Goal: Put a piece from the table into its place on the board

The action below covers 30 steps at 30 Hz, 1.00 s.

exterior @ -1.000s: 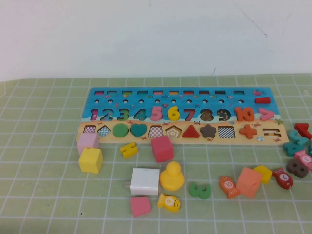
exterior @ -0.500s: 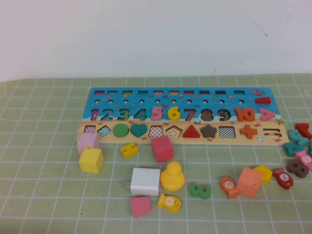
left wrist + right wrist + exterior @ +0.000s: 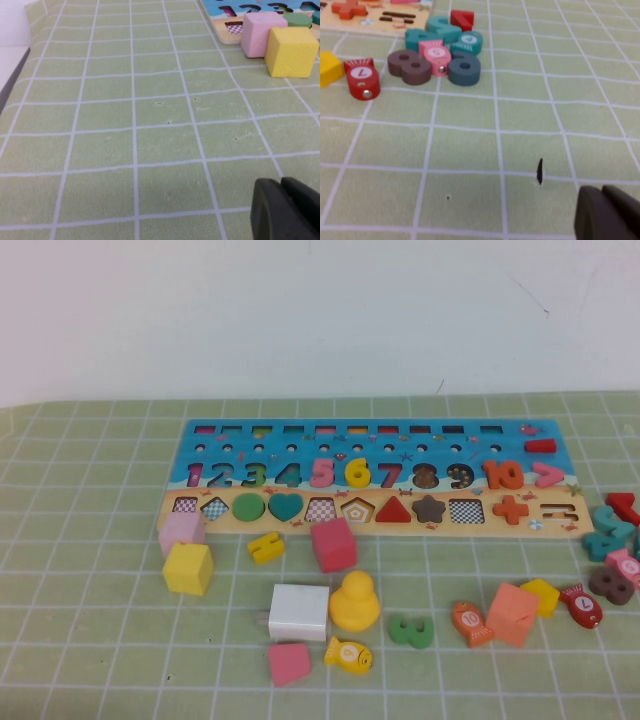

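The yellow numeral 6 (image 3: pixel 356 473) lies in the digit row of the board (image 3: pixel 200 445), between the pink 5 and the red 7. The board lies on the green gridded table (image 3: pixel 90 540). Neither gripper shows in the high view. My left gripper (image 3: pixel 282 202) shows in the left wrist view, shut and empty, low over bare mat, well short of the board's corner (image 3: pixel 220 22). My right gripper (image 3: pixel 605 207) shows in the right wrist view, shut and empty, over bare mat, short of the loose digits.
In front of the board lie a yellow notched piece (image 3: pixel 265 546), a green 3 (image 3: pixel 410 630), pink and yellow cubes (image 3: pixel 187 568), a white block (image 3: pixel 298 612), a yellow duck (image 3: pixel 353 602) and fish pieces. Loose digits (image 3: pixel 435 55) cluster at the table's right.
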Tool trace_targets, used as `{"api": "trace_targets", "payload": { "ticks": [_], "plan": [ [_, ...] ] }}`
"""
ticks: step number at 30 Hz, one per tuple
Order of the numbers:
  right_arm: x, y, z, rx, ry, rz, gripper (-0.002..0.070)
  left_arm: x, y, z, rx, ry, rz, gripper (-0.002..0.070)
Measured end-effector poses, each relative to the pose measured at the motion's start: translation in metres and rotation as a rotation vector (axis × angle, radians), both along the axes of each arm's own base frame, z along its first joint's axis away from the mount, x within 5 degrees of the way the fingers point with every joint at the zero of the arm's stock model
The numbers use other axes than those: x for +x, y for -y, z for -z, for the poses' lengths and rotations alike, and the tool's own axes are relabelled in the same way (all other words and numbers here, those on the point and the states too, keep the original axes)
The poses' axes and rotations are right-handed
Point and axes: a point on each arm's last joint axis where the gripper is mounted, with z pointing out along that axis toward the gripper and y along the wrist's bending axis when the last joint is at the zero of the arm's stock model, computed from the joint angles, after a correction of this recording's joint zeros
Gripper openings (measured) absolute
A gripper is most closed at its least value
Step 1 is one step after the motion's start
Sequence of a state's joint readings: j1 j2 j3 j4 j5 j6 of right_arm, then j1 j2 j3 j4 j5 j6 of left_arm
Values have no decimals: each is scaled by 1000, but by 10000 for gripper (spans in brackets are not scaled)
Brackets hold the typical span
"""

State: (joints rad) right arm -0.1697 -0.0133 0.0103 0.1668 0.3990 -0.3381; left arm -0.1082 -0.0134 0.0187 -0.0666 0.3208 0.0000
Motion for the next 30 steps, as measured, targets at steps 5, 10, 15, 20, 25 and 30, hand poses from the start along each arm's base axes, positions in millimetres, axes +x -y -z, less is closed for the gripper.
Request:
{"api": "trace_targets", "payload": {
  "ticks": [5, 10, 15, 20, 25, 30],
  "plan": [
    [0, 0, 0, 2, 10, 2, -1, 0, 0, 0, 2, 0, 0, -2],
    [0, 0, 0, 5, 10, 2, -1, 0, 0, 0, 2, 0, 0, -2],
    [0, 1, 0, 17, 9, 8, -1, 0, 0, 0, 2, 0, 0, -2],
    [0, 4, 0, 56, 17, 52, -1, 0, 0, 0, 2, 0, 0, -2],
    [0, 1, 0, 71, 20, 5, -1, 0, 0, 0, 2, 0, 0, -2],
    [0, -1, 0, 70, 18, -49, -1, 0, 0, 0, 2, 0, 0, -2]
  ]
}}
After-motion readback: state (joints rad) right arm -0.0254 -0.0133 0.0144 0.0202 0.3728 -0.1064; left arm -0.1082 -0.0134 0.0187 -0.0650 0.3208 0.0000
